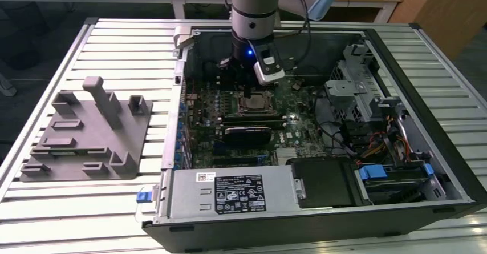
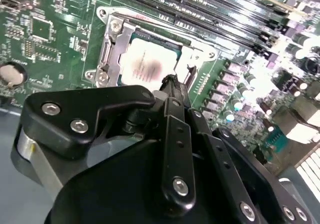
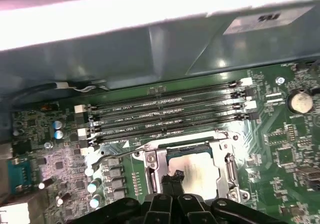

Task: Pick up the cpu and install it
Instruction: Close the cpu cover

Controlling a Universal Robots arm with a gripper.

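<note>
Second wrist view: gripper (image 2: 170,83) fingers pressed together, nothing clamped between them, tips low over edge of cpu (image 2: 146,66); contact not discernible. cpu lies flat inside socket frame (image 2: 111,43) on motherboard, silvery top up. First wrist view: memory slots (image 3: 165,115) just beside socket. Exterior view: arm (image 1: 255,8) reaches down into open computer case (image 1: 343,222) on slatted surface (image 1: 122,43); grey fixture (image 1: 84,134) well apart, toward exterior view's left
</note>
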